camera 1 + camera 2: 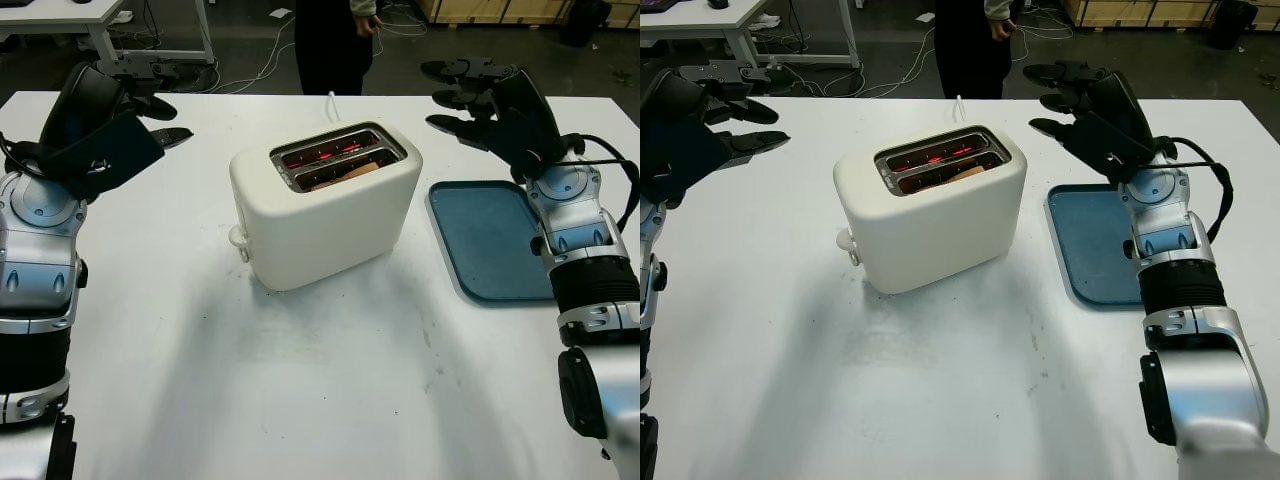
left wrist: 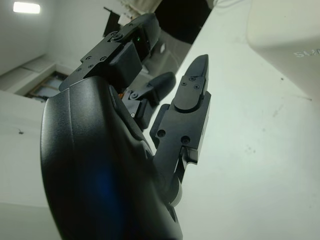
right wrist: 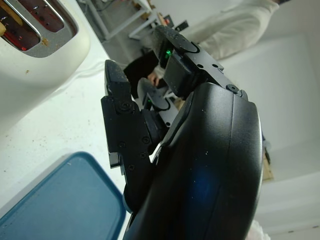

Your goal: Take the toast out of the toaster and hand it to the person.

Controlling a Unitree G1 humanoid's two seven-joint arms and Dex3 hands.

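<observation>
**A:** Where is the toast?

**B:** It is down in the toaster, in the slot nearer the robot. Just a brown edge peeks out. The wires inside glow red.

**A:** So it is hot?

**B:** I think so. The metal rim of the slot may be hot too. Toast is light and stiff, but it breaks and crumbles if you squeeze hard. I would pinch the top edge softly, one finger on each flat side, and pull straight up.

**A:** Is there much to grab?

**B:** Not much. It sits low, so the fingers have little room. That looks like the hard part.

**A:** What are the hands doing?

**B:** The left hand is up in the air on the left of the toaster, well apart from it. It is open and holds nothing. The right hand is up on the right, above the far end of the blue tray. It is open too, with nothing in it.

**A:** And who gets the toast?

**B:** A person stands at the far side of the white table, behind the toaster.
</observation>
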